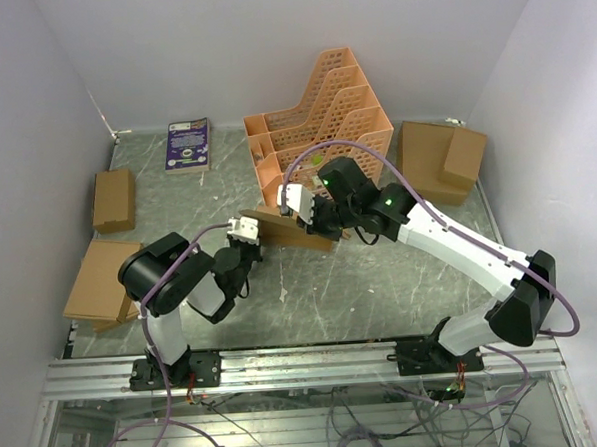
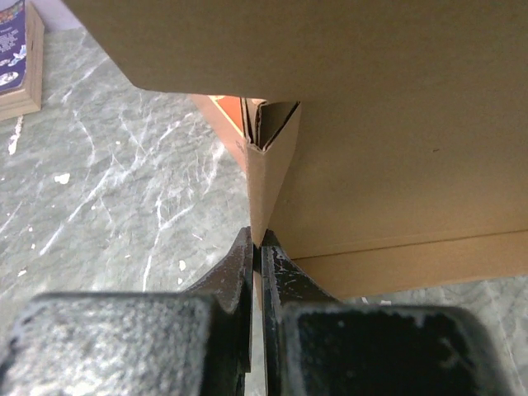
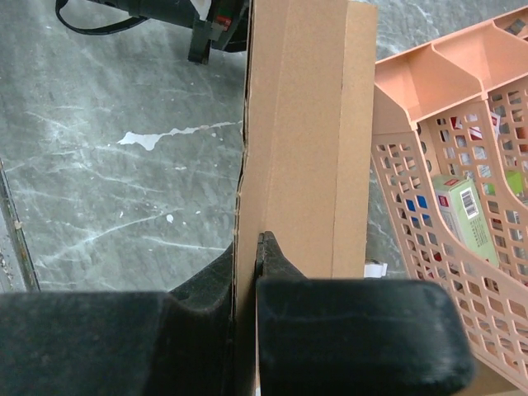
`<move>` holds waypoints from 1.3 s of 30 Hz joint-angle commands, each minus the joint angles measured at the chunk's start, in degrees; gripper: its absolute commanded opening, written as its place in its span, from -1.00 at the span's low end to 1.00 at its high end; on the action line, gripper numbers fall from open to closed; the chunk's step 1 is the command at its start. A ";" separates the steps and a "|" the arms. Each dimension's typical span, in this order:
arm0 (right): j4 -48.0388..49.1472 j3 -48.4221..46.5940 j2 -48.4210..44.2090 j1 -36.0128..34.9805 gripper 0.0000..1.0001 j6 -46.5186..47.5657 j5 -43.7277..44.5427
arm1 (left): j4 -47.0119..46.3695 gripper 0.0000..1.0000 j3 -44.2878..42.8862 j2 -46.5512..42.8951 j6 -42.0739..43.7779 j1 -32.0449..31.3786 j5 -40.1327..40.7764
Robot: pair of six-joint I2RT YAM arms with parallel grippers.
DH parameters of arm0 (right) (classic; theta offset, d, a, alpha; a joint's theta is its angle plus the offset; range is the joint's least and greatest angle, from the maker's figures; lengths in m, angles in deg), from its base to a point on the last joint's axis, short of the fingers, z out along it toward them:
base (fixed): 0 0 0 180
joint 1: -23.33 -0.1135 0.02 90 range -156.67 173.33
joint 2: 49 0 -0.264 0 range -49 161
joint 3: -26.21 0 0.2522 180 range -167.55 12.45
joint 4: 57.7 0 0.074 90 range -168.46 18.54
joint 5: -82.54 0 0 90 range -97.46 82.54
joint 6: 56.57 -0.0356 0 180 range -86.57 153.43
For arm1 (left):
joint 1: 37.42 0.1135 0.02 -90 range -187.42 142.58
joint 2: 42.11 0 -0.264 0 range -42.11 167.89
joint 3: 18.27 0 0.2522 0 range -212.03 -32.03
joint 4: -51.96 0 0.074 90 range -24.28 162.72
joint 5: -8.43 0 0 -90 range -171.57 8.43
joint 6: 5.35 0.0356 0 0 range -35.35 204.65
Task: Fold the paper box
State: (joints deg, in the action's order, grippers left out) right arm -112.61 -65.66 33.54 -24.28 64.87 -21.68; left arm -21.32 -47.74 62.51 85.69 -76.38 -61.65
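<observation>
The paper box (image 1: 284, 234) sits just at 6 o'clock of the orange lattice rack (image 1: 318, 122), partly folded with walls raised. The left gripper (image 2: 257, 243) is clamped on a thin folded corner wall at the box's 9 o'clock end. The right gripper (image 3: 247, 243) pinches a wall edge toward 3 o'clock — both closed on cardboard.

We find the top view high above the paper box (image 1: 297, 232), looking steeply down; both wrist views press close to that box, facing it from opposite ends; all three share it.
</observation>
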 commanded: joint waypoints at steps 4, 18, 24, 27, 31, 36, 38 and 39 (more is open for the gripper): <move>1.12 1.13 -2.65 -1.86 -1.00 -0.72 -4.71 | -11.91 -0.75 2.29 0.46 -1.38 -0.11 -0.15; 1.00 2.89 -2.58 -1.87 -1.00 -1.38 -4.49 | -11.91 -0.52 2.66 -2.85 -1.10 -0.15 -2.35; 0.67 3.63 -2.47 -1.97 -1.00 -1.64 -5.20 | -11.91 -0.47 3.78 -3.65 -1.72 -0.07 -2.99; 0.65 3.59 -2.32 -2.06 -1.00 -1.81 -4.96 | -11.89 -0.43 4.29 -4.33 -1.52 -0.13 -3.51; 0.33 3.75 -1.95 -2.06 -1.00 -1.96 -4.36 | -11.83 -0.38 5.17 -5.69 -1.44 -0.14 -4.10; 0.42 4.35 -2.12 -2.16 -1.00 -2.07 -4.12 | -11.83 -0.33 5.68 -6.51 -1.81 -0.04 -3.55; 0.45 4.24 -2.12 -2.13 -1.00 -2.09 -3.82 | -11.83 -0.32 5.64 -6.73 -2.21 -0.05 -3.56; 0.38 4.15 -2.12 -2.13 -1.00 -2.15 -3.56 | -11.79 -0.31 5.56 -6.82 -2.33 0.01 -3.63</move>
State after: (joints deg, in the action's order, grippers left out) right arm -110.66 -62.58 32.07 -25.44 62.97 -22.71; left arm -20.97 -42.29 57.18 84.38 -76.51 -64.51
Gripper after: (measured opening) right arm 0.010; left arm 0.338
